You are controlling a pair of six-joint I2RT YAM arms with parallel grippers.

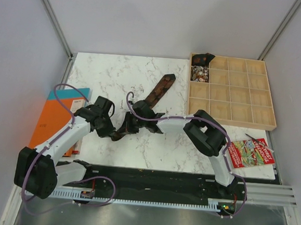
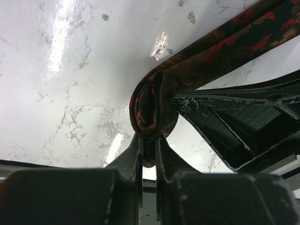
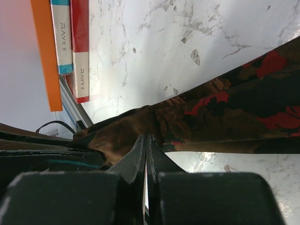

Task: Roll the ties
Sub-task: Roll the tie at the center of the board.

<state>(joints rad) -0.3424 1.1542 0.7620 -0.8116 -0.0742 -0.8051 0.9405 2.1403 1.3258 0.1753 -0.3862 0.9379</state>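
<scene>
We see the left pincer point(image 2: 150, 143) pinching the rolled end of the silky brown, red-flecked tie point(image 2: 151, 105), the right pincer point(image 3: 146, 143) shut, tips touching its fabric

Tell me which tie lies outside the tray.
The brown-red tie, on the table; the dark tie and the pale tie sit in the tray's left compartments.

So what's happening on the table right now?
Both arms are working on the dark brown, red-patterned fabric necktie, which lies diagonally on the white marble tabletop. The left gripper pinches the tie's near end, where a small roll is started. The right gripper is shut on the fabric just beside it. The rest of the tie lies flat, pointing toward the wooden compartment tray, two of whose cells hold small bundles.
</scene>
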